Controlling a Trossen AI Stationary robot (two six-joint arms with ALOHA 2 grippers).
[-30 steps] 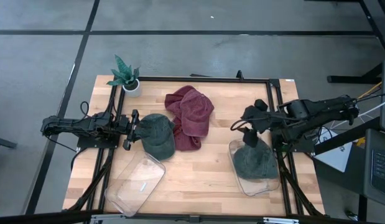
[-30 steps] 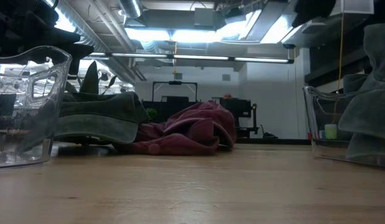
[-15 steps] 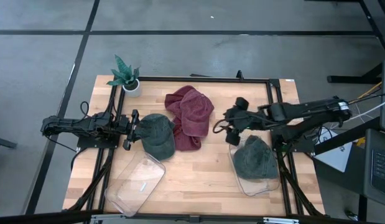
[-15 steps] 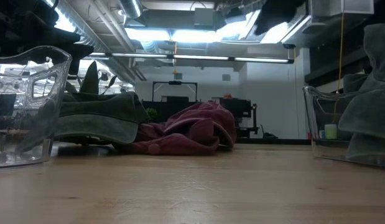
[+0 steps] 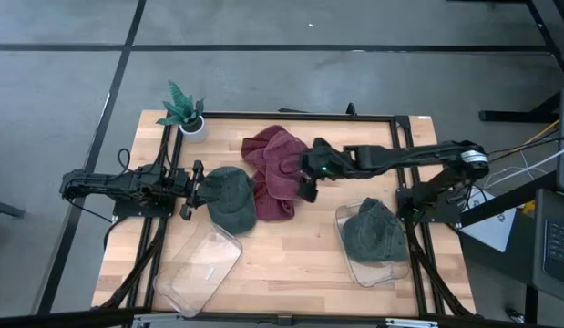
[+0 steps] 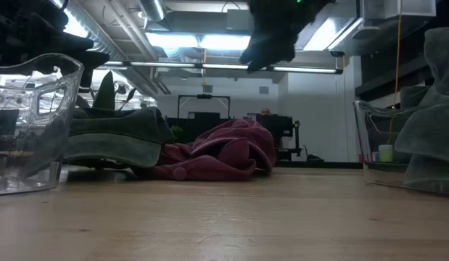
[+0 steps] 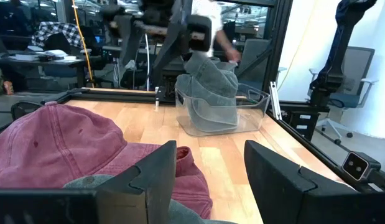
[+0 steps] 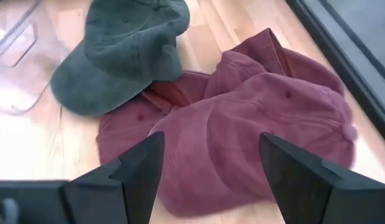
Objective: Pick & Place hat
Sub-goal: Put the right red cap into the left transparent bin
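plant (image 5: 183,109) at corner; empty bin (image 5: 198,270) beside green hat (image 5: 230,197).

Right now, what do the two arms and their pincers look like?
Both arms are dark, nearly black, slim jointed links with black cables trailing off their bases. The left pincer and right pincer each end in two flat, angular black fingers. I see no markings on them.

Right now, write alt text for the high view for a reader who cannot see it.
The right tool hangs open over the red hats mid-table. One green hat sits in the right bin; another green hat lies by the left tool, near an empty bin. A plant stands at the back-left corner.
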